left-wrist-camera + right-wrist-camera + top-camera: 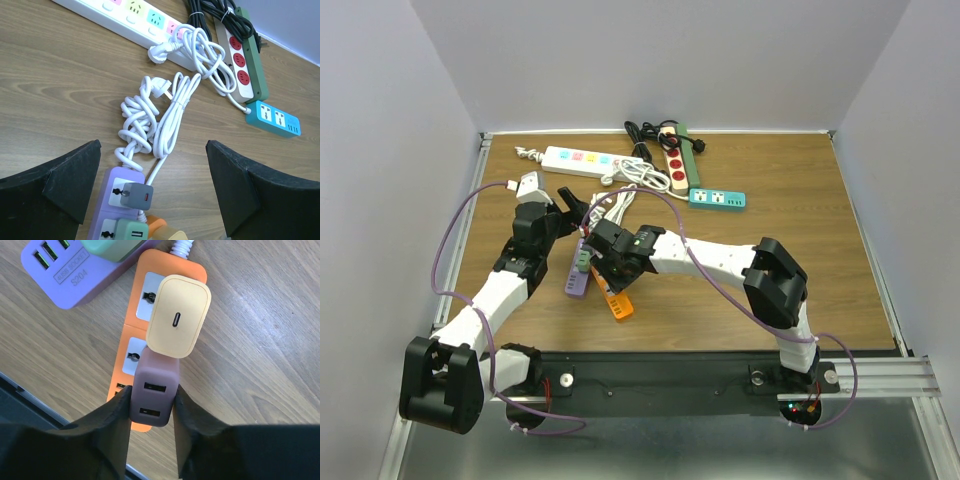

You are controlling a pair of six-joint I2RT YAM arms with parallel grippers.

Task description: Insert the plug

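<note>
My right gripper (pixel 151 402) is shut on a mauve two-port USB plug (pixel 154 390) and holds it over the lower socket of an orange power strip (pixel 131 340), which also shows in the top view (pixel 618 303). A yellow charger (pixel 178 315) sits in the strip's upper socket, right above the mauve plug. My left gripper (pixel 152 185) is open and empty above the table, over the end of a purple power strip (pixel 119 210) that carries a grey charger (pixel 136 195) and a green charger (pixel 131 232). In the top view the right gripper (pixel 610 262) hangs over both strips.
White coiled cables (pixel 160 112) lie beyond the purple strip. A white strip with coloured sockets (pixel 582 160), a green-and-cream strip with red sockets (pixel 678 160), a teal strip (pixel 717 199) and a black cable bundle (pixel 645 135) lie at the back of the wooden table (pixel 790 220).
</note>
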